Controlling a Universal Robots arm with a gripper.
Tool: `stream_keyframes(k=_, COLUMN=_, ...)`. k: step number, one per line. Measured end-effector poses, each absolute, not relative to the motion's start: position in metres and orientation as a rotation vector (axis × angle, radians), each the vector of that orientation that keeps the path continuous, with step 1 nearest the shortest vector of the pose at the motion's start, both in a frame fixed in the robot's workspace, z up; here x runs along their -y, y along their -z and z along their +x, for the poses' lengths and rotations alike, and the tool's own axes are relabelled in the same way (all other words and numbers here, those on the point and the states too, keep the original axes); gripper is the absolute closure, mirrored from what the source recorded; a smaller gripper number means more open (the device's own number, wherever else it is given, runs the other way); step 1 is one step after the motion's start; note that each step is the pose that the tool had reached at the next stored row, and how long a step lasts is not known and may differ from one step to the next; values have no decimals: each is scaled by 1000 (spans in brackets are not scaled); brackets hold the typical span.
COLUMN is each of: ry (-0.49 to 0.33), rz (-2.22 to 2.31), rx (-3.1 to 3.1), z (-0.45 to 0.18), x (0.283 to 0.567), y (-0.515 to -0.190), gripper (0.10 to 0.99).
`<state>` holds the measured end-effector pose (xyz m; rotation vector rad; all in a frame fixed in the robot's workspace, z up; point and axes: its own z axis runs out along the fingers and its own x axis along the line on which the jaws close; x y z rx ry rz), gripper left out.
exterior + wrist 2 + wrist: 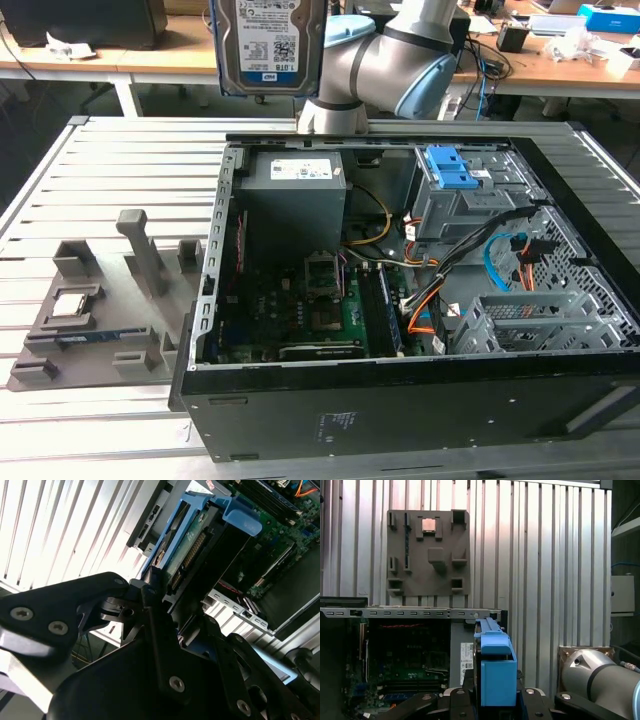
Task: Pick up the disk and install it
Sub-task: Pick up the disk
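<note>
The disk [270, 45] hangs upright high above the back left corner of the open computer case [400, 410], its white-and-blue label facing the exterior camera. In both wrist views its blue plastic rails [497, 672] run along its edges and in the second its connector edge [187, 555] shows. My gripper [167, 615] is shut on the disk, its black fingers [155, 595] pressed against the disk's sides. The gripper's base [495, 705] sits just above the disk. The grey arm [390, 60] rises behind the case.
Inside the case are a power supply [295, 190], a green motherboard [300, 310], a grey drive cage with a blue latch [455, 175] and a perforated cage [530, 320]. A grey fixture tray [100, 310] holding a small square chip [70, 303] lies on the slatted table, at the exterior view's left.
</note>
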<state>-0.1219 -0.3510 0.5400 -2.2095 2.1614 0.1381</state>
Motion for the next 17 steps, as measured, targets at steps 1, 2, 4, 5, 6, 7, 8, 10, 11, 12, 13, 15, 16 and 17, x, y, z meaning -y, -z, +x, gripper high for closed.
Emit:
stream_keyframes(k=1, ry=-138, rz=-2210, rx=-2162, z=-122, x=351, y=-539, gripper=722)
stream_keyframes(k=2, ry=-137, rz=-2210, rx=-2162, z=-122, x=351, y=-539, gripper=722)
stream_keyframes(k=4, ry=-136, rz=-2210, rx=-2162, z=-122, x=351, y=-538, gripper=722)
stream_keyframes(k=5, ry=-136, rz=-2210, rx=-2162, z=-122, x=351, y=-538, gripper=722)
stream_keyframes(k=6, ry=-136, rz=-2211, rx=-2162, z=-122, x=351, y=-538, gripper=722)
stream_keyframes(k=7, ry=-136, rz=-2211, rx=-2162, z=-122, x=351, y=-537, gripper=722)
stream_keyframes(k=8, ry=-136, rz=-2211, rx=-2163, z=-122, x=351, y=-537, gripper=722)
stream_keyframes(k=10, ry=-135, rz=-2211, rx=-2163, z=-122, x=351, y=-536, gripper=722)
stream_keyframes(k=11, ry=-135, rz=-2211, rx=-2163, z=-122, x=351, y=-536, gripper=722)
stream_keyframes(k=12, ry=-135, rz=-2211, rx=-2163, z=-122, x=351, y=-535, gripper=722)
stream_keyframes(k=13, ry=-134, rz=-2211, rx=-2163, z=-122, x=351, y=-534, gripper=722)
stream_keyframes(k=15, ry=-134, rz=-2211, rx=-2163, z=-122, x=351, y=-534, gripper=722)
stream_keyframes(k=16, ry=-134, rz=-2212, rx=-2164, z=-122, x=351, y=-533, gripper=722)
stream_keyframes(k=17, ry=-133, rz=-2212, rx=-2164, z=-122, x=351, y=-533, gripper=722)
